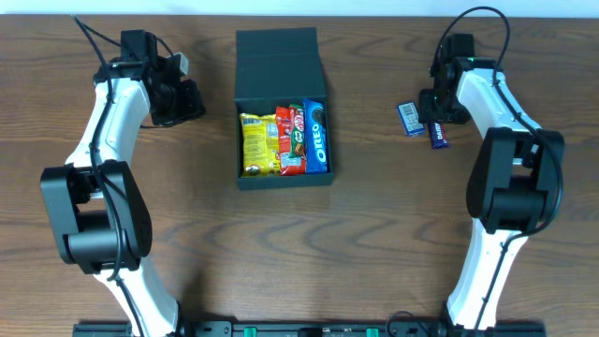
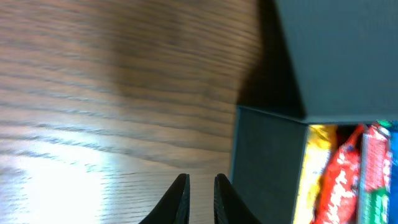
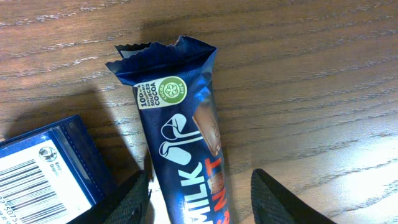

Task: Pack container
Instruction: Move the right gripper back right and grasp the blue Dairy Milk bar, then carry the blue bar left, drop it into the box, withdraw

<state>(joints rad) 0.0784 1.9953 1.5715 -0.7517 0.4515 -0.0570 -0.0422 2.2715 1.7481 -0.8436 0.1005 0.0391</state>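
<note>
The container (image 1: 283, 180), a dark box with its flap lid (image 1: 278, 58) open at the back, sits mid-table and holds several snack packets (image 1: 281, 140). In the left wrist view its side wall (image 2: 267, 162) shows just right of my left gripper (image 2: 200, 182), which is shut and empty with only a thin slit between the fingers. This gripper (image 1: 192, 101) is left of the box. My right gripper (image 3: 200, 177) is open and straddles a dark blue chocolate bar (image 3: 180, 137) lying on the table. That bar (image 1: 439, 139) lies right of the box, beneath the right gripper (image 1: 433, 119).
A blue packet with a barcode (image 3: 43, 177) lies right beside the chocolate bar, close to the right gripper's left finger; overhead this packet (image 1: 409, 116) is just left of the bar. Wooden tabletop (image 1: 374, 243) stretches between box and arm bases.
</note>
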